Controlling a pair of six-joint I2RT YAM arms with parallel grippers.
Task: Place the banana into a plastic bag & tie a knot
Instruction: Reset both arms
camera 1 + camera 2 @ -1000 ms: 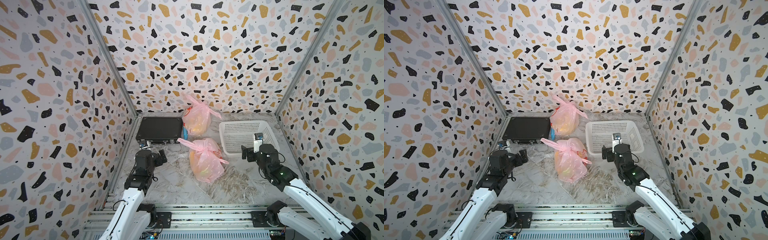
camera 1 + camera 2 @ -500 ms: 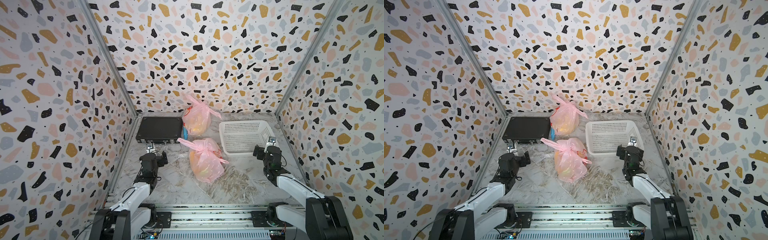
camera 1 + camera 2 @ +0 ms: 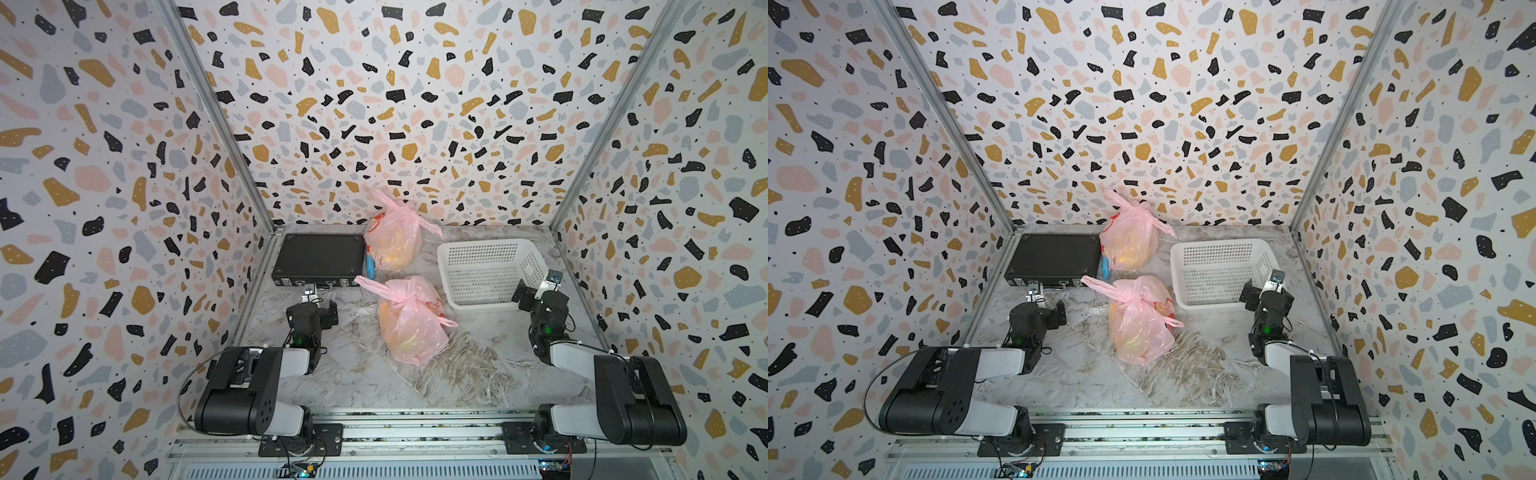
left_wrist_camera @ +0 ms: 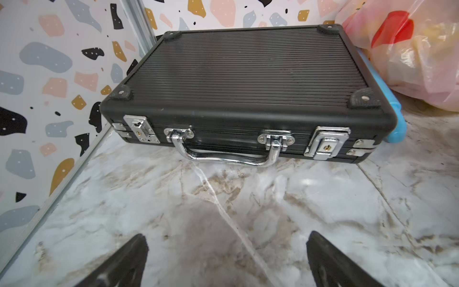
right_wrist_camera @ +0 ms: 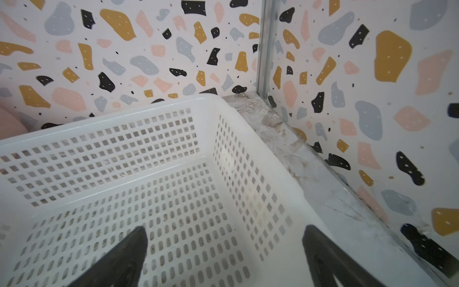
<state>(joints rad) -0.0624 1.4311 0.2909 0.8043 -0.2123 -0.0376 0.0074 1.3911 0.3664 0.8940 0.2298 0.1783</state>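
Left jaws: spread wide with nothing between them. My fingers (image 4: 124, 263) hang over bare marble in front of the black case (image 4: 243, 82), on its handle (image 4: 223, 154) side and apart from it.
Right jaws: also spread wide and holding nothing. They are at the near corner of the white basket (image 5: 149, 174), with one finger (image 5: 119, 261) over its perforated floor and the other beyond its side wall.
Near bag (image 3: 409, 322): pink and thin, lying on the surface (image 3: 374, 382) about midway between my two arms. Its neck is twisted into a knot with the tails sticking out, and neither arm touches it.
Banana: I cannot make out its shape. Yellow-orange contents (image 3: 399, 332) show through the film of the near bag.
Far bag (image 3: 392, 243): a second pink bag, also knotted, by the back wall and just beside the black case.
Blue object (image 4: 395, 119): wedged between the case and the far bag. I cannot tell what it is.
White basket: on the surface to the right of both bags, with no item inside that I can see.
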